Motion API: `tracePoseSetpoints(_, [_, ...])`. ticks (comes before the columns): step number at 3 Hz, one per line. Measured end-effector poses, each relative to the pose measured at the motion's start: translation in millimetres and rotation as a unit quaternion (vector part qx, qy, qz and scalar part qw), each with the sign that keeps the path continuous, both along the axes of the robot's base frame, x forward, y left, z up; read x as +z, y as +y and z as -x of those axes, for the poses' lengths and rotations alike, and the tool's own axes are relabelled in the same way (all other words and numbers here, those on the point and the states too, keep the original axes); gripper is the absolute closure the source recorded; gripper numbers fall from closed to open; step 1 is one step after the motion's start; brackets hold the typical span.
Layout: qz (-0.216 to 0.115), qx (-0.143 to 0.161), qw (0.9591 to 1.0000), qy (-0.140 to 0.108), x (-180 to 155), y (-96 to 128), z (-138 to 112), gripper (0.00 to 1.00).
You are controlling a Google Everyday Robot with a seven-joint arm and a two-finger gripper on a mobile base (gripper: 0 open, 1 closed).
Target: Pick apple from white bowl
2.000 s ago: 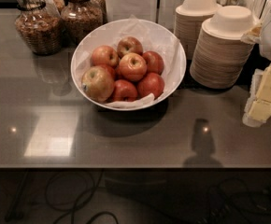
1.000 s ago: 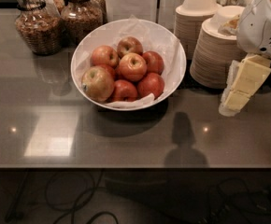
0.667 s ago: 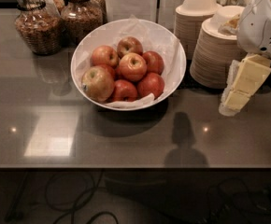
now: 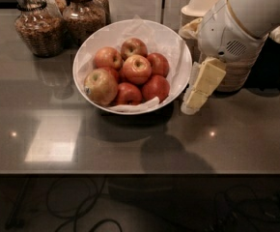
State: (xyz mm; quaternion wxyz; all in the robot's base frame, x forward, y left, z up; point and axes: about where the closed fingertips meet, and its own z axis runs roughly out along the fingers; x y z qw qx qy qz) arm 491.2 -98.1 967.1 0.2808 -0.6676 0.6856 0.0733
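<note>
Gripper (image 4: pixel 192 103) just right of white bowl (image 4: pixel 80 62), grip impossible to tell; apple (image 4: pixel 100 86) inside, at left.

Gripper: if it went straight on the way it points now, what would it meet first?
The cream gripper, right of the large glossy white bowl, points down and slightly left. It would likely meet the bowl's right side first; depth is unclear.
</note>
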Motion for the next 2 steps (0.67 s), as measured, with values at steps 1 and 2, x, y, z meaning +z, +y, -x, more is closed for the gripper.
tracePoseSetpoints(1, [-0.035,0.061,0.9975,-0.006,-2.3,48.2,-12.2,0.00])
tracePoseSetpoints(2, [-0.036,0.060,0.9975,-0.007,-3.0,48.4,-12.0,0.00])
